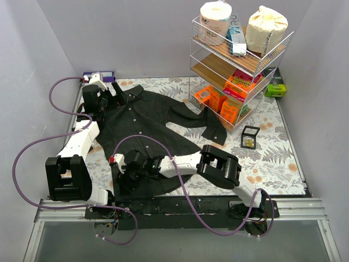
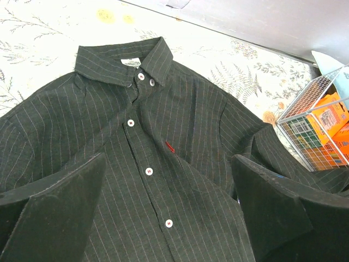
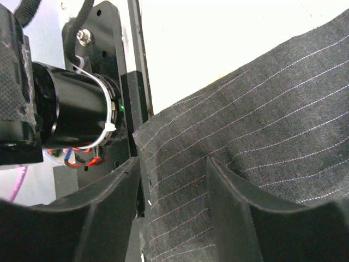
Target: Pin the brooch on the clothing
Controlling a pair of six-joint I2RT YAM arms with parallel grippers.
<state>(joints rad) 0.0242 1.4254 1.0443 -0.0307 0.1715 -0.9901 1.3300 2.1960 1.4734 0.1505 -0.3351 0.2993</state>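
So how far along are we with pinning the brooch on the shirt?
Early. Done: the shirt lies spread out on the table, buttoned. In hand: the right gripper, jaws apart, sits at the hem with fabric in the gap, and the left gripper hovers open over the chest. Left: everything with the brooch, which looks to sit in its small box beside the shirt, not picked up or pinned.

Arms: white links, black joint housings | Cables: purple, looped | Fingers: black, wedge-shaped, matte | Wrist: silver screw, green LED
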